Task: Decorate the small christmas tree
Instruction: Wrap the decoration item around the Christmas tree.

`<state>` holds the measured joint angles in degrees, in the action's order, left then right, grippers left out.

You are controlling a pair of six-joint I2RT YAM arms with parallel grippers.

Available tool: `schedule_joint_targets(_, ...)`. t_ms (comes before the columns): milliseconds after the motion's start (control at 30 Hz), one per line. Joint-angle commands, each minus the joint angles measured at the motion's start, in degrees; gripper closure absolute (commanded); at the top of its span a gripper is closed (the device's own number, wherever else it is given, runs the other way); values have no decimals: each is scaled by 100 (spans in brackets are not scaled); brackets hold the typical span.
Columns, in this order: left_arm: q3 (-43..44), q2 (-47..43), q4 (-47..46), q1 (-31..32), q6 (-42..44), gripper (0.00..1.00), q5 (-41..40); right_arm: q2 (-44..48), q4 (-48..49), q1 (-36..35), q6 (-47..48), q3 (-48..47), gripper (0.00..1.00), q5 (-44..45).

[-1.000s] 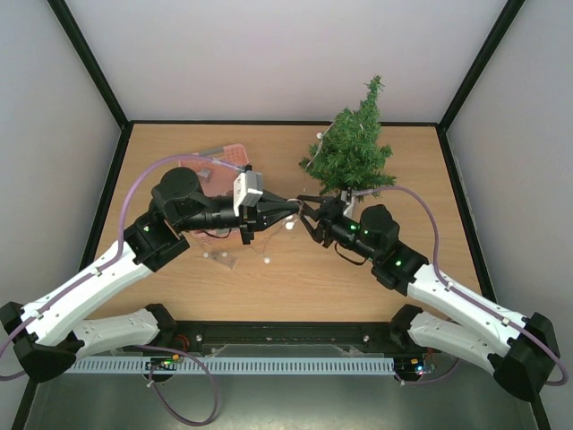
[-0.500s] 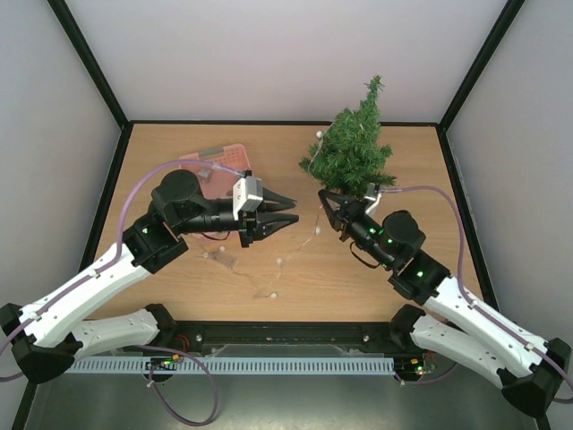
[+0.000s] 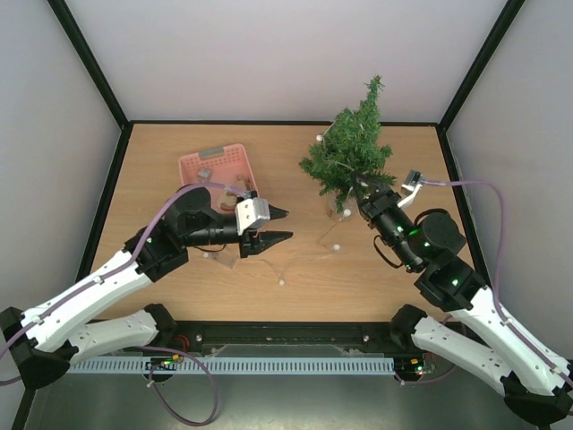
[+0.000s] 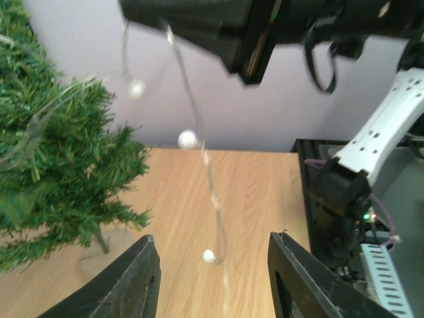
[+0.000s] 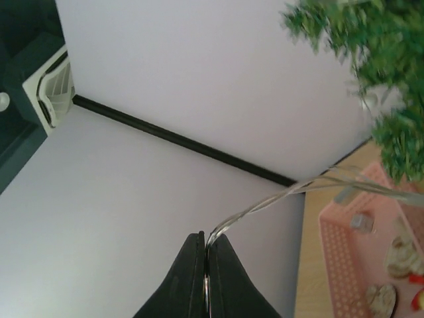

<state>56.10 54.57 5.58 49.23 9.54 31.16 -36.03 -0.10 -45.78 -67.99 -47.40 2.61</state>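
Right gripper (image 5: 205, 242) with wire (image 5: 265, 197), beside small christmas tree (image 3: 351, 152)

The small christmas tree (image 5: 381, 46) is blurred and cropped in the right wrist view, pink basket (image 5: 341, 265) gets cut off too, and its contents can't really be made out.
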Motion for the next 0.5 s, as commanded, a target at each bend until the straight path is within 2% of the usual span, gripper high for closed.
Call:
schedule_joint_targets(0, -220, 189, 101, 25, 345, 53, -568, -30, -647, -24, 919, -585, 98, 681)
schedule_joint_targets(167, -562, 512, 52, 25, 376, 53, -729, -79, -1559, -22, 1569, -1224, 98, 1936)
schedule_joint_targets(467, -1236, 935, -729, 30, 63, 53, -940, -387, -1826, -22, 2438, -1540, 98, 3089)
